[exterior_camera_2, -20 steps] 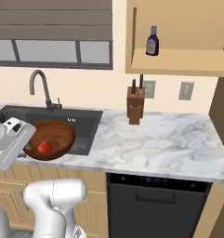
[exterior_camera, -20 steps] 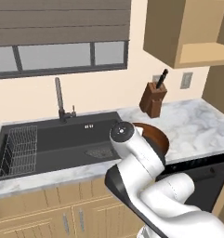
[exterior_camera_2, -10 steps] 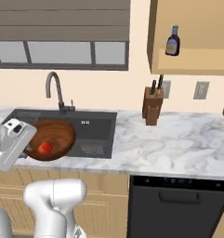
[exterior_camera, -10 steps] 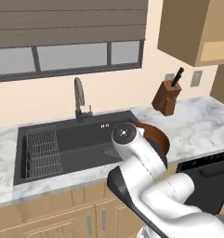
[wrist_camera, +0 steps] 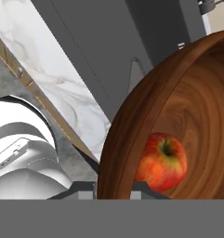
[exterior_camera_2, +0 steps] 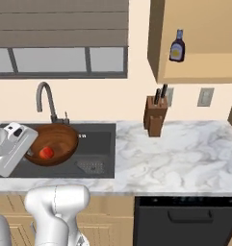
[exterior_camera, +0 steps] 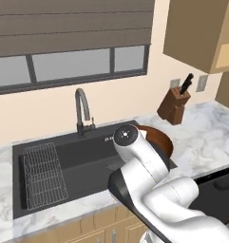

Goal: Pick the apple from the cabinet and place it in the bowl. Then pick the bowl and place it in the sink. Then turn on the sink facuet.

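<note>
The dark wooden bowl point(exterior_camera_2: 57, 140) hangs tilted over the right part of the sink point(exterior_camera_2: 97, 143), with the red apple point(exterior_camera_2: 46, 152) lying inside it. My gripper point(exterior_camera_2: 28, 150) is shut on the bowl's near left rim. In the hand view the rim of the bowl point(wrist_camera: 132, 121) runs down between my fingertips, and the apple point(wrist_camera: 162, 162) rests just behind it. In the left base view my arm hides most of the bowl point(exterior_camera: 158, 138). The gooseneck faucet point(exterior_camera: 81, 108) stands behind the basin. The tan cabinet point(exterior_camera_2: 204, 33) is up on the right.
A wire rack point(exterior_camera: 42, 173) lies in the left part of the sink point(exterior_camera: 82, 152). A knife block point(exterior_camera_2: 155, 115) stands on the marble counter point(exterior_camera_2: 185, 153) right of the sink. A dark bottle point(exterior_camera_2: 177, 46) sits on the cabinet shelf. A dishwasher front point(exterior_camera_2: 185, 221) is below the counter.
The whole picture has shifted right, so the base has driven left along the counter. The bowl with the apple stays in my grip and now hangs further over the basin.
</note>
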{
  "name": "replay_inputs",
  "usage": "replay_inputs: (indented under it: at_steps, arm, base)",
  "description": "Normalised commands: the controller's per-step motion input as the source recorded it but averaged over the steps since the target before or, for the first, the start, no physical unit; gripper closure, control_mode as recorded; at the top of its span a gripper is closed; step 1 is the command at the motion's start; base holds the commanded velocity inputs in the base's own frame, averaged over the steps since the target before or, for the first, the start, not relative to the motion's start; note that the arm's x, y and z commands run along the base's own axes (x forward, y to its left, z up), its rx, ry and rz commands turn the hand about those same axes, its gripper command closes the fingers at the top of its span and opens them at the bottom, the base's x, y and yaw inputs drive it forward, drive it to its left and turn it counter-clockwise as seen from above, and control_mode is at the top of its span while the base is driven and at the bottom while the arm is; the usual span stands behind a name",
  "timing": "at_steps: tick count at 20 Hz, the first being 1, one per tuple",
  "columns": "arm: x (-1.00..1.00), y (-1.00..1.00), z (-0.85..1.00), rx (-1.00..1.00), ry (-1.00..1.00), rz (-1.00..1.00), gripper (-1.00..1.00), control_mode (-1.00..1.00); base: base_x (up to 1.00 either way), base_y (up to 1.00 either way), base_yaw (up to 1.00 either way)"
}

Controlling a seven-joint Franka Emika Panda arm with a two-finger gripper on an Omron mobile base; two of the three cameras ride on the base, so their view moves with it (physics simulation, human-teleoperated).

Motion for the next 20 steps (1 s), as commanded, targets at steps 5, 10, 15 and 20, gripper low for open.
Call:
replay_inputs:
  at_steps: [5,10,15,20]
  arm:
    - [0.0,0.0,0.0,0.0,0.0,0.0,1.0,1.0]
    - [0.0,0.0,0.0,0.0,0.0,0.0,1.0,1.0]
    - [0.0,0.0,0.0,0.0,0.0,0.0,1.0,1.0]
    - [0.0,-0.01,0.0,0.08,0.04,0.03,1.0,-1.0]
  base:
    - [0.07,0.33,-0.16]
    - [0.21,0.12,-0.11]
    - [0.19,0.0,-0.06]
    - [0.01,0.0,0.0]
